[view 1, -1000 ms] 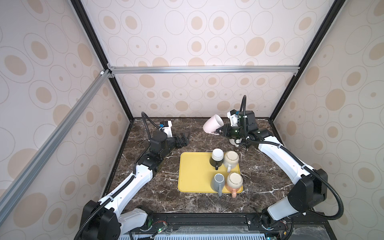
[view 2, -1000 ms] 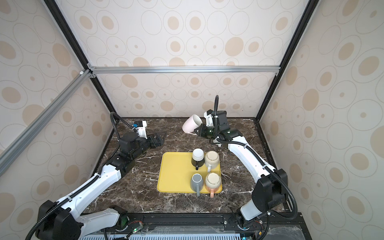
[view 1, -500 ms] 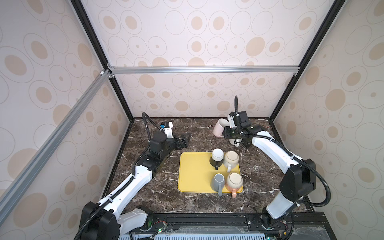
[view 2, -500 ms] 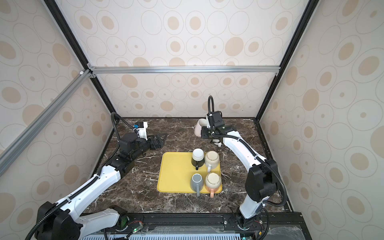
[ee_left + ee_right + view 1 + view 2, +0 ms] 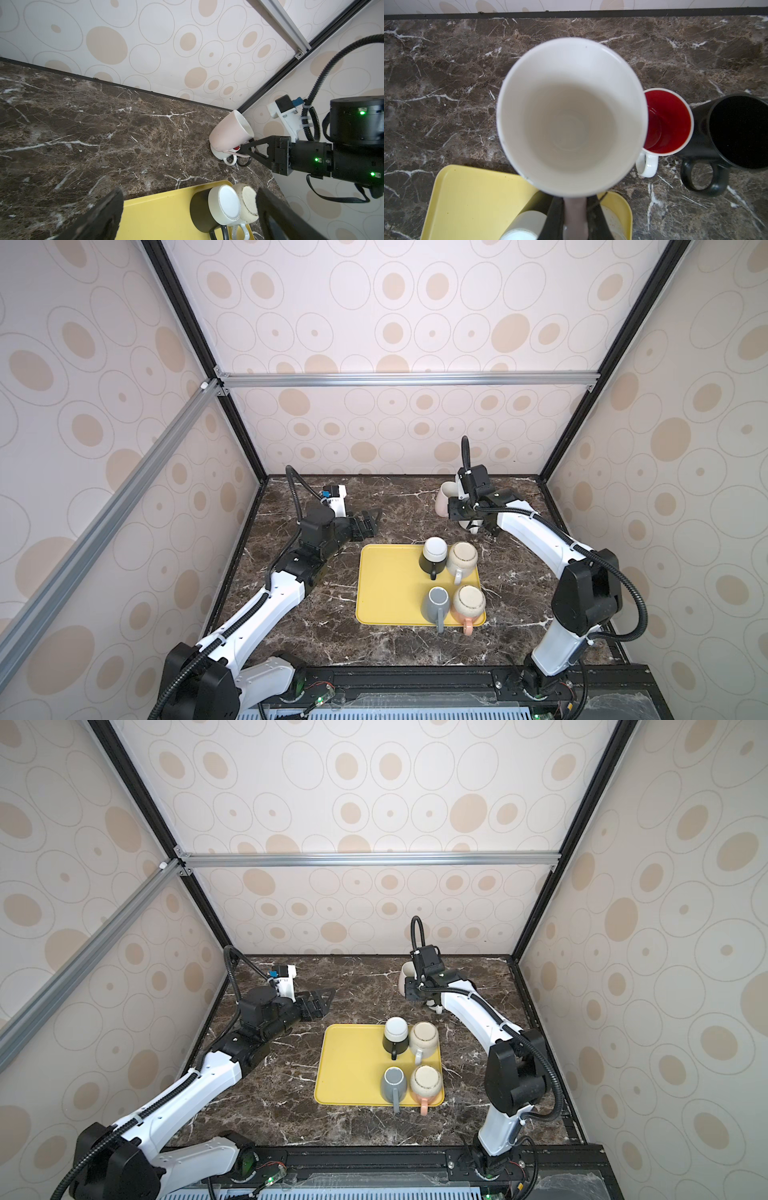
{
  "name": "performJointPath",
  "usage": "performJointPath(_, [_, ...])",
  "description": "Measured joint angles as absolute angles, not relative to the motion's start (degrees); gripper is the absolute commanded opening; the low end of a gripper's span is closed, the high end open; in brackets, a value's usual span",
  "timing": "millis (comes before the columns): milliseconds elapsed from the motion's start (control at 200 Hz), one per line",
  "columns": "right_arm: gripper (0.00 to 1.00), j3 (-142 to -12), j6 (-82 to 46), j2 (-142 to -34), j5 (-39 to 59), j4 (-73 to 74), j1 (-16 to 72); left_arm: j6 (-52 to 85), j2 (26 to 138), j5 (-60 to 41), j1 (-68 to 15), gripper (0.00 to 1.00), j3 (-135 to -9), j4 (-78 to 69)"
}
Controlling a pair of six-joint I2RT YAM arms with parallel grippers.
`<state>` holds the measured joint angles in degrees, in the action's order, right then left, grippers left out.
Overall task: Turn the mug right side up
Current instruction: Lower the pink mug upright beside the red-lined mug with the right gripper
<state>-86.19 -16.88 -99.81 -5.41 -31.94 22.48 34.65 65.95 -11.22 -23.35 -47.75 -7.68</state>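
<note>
Pink mug (image 5: 571, 116) is pinched by its handle in the right gripper (image 5: 575, 212); the left gripper (image 5: 371, 520) is spread wide. The mug's white mouth is turned upward.

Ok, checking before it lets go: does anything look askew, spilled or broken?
Only the pale pink ceramic mug, held by its handle in the right gripper: mouth up but tilted in the left wrist view, close beside the white mug with a red inside. No spill or damage shows.
</note>
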Motion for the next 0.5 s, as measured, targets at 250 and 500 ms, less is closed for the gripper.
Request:
performJointPath(250, [0.0,-86.19,-15.75,-103.07,-7.55,-30.89,22.5,34.65,65.95,-11.4,-23.35,1.0,-46.94,-7.68])
performJointPath(500, [0.0,-86.19,-15.22,-105.32,-9.3,-30.76,22.48,34.65,65.95,-11.44,-23.35,0.99,-46.83,-7.7])
